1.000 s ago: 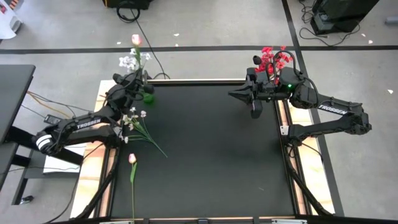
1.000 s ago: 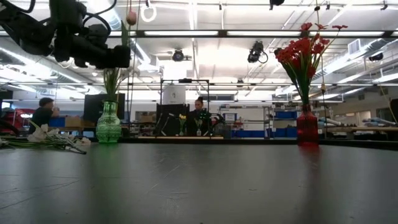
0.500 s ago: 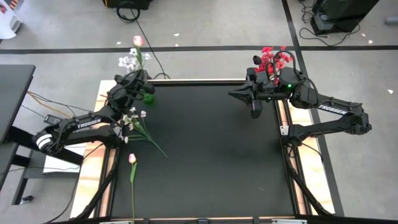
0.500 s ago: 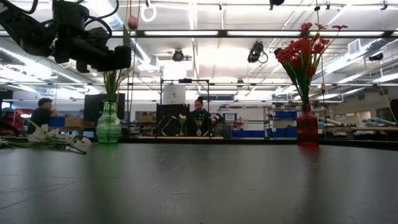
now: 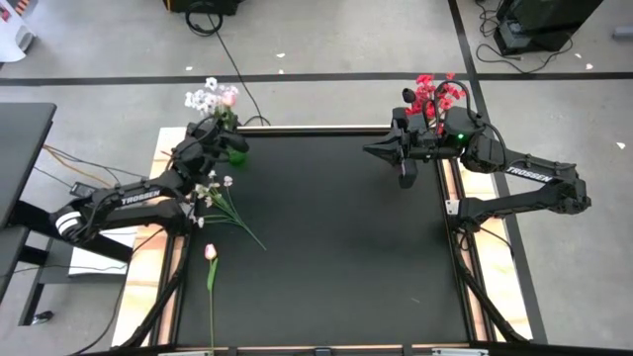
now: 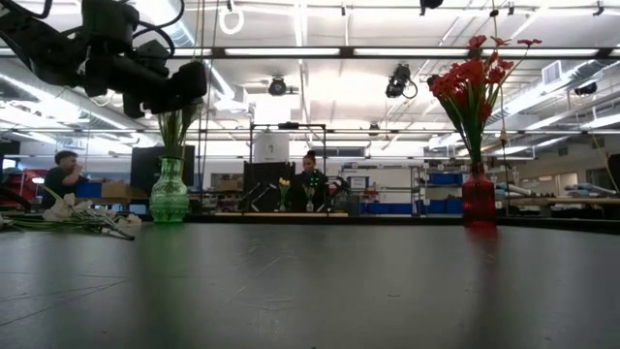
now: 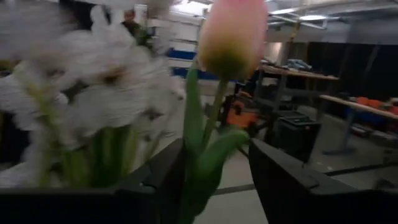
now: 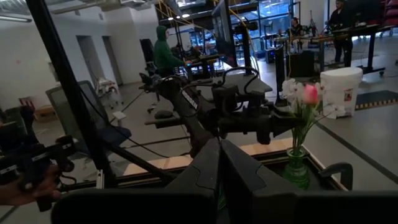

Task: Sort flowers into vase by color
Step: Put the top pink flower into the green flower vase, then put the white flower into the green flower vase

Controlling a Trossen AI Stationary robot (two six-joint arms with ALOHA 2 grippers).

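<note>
Left end effector (image 7: 214, 171), fingers apart around a pink bud's (image 7: 231, 34) stem, hovers over the green vase (image 6: 169, 194) holding white blooms (image 5: 203, 97) at the worktop's (image 5: 336, 247) far-left corner. Right end effector (image 5: 404, 168), fingers together, waits beside the red vase (image 6: 479, 195) of red blooms (image 6: 472, 73). Two flowers (image 5: 220, 203) lie loose on the worktop.

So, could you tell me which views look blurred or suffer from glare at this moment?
Left wrist view: white blooms badly blurred, pink bud soft. Low view: ceiling strip lights glare behind the red flowers. High view: evenly lit, sharp.
</note>
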